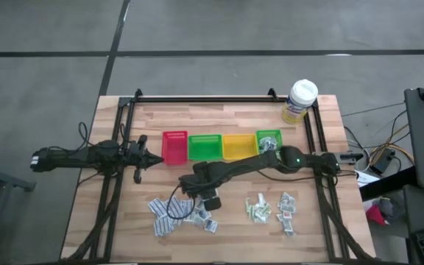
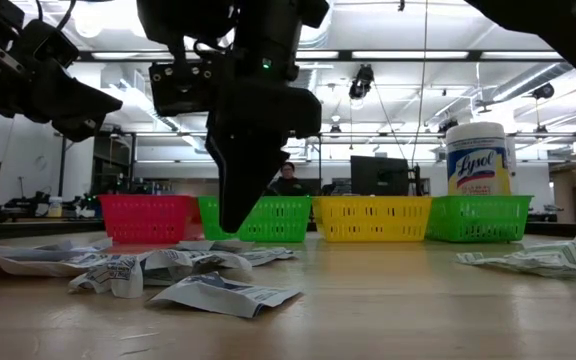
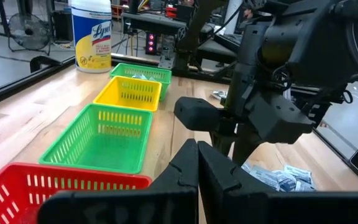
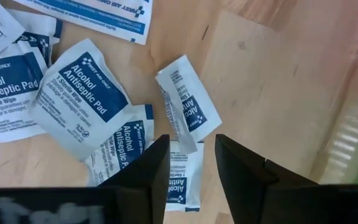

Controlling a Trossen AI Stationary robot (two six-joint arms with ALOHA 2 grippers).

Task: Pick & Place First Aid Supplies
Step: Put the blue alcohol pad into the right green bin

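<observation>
The first aid supplies are small flat sachets. A white-blue heap (image 1: 182, 213) lies on the near-left part of the table, and pale green (image 1: 258, 208) and grey-silver (image 1: 287, 210) heaps lie to its right. My right gripper (image 4: 191, 165) is open and points down over the white-blue heap (image 4: 79, 102). Its fingers stand on either side of one alcohol pad sachet (image 4: 185, 106), and in the low view the tip (image 2: 233, 220) hangs just above the sachets (image 2: 168, 268). My left gripper (image 1: 157, 160) is shut (image 3: 197, 165) and waits in the air by the red bin.
A row of bins stands along the middle of the table: red (image 1: 174, 146), green (image 1: 205, 146), yellow (image 1: 238, 146), and a smaller green one (image 1: 269, 140) with sachets inside. A yellow wipes tub (image 1: 300, 99) stands at the far right corner. A person sits beyond the table (image 2: 288, 180).
</observation>
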